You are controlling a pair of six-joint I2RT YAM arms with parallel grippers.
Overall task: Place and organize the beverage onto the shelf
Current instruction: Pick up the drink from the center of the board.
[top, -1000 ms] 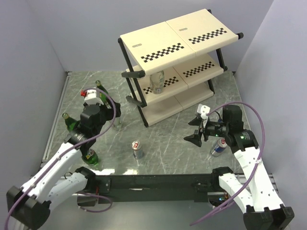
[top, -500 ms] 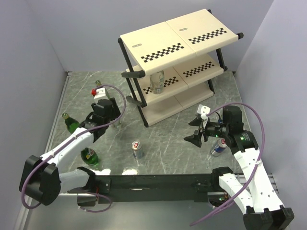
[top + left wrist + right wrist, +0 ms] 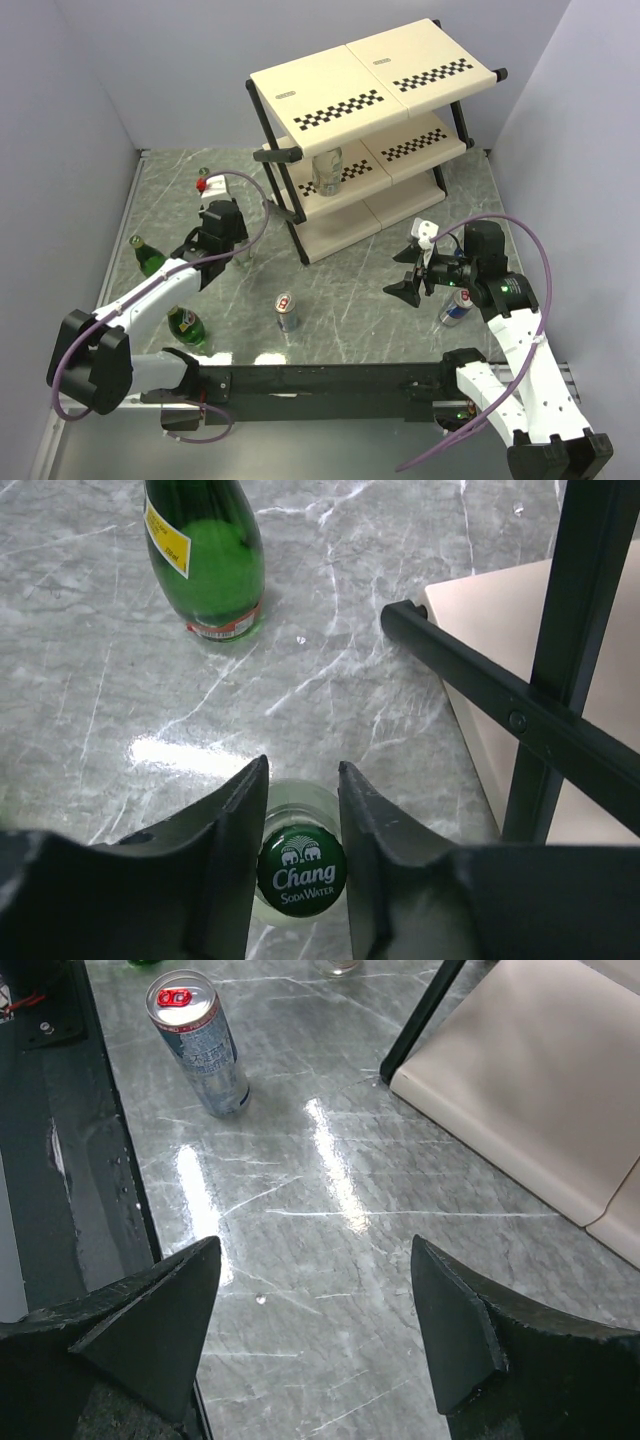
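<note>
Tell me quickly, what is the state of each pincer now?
Left pincer: closed on the Chang soda water bottle, at its cap.
Right pincer: open, holding nothing.

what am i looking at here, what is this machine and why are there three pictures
This is a robot with two arms bolted at the near edge of a marble table. Each arm ends in a two-finger hand. The wide picture comes from a fixed camera above and behind the arms. The other two come from small cameras on the wrists, so each shows its own fingers.

On the table stand a three-tier shelf, a few green bottles, such as the green bottle in the left wrist view, and a slim can. A second can is on the table by the right arm.

The left hand is closed on the top of a clear bottle with a green cap. The right hand is open and holds nothing.
</note>
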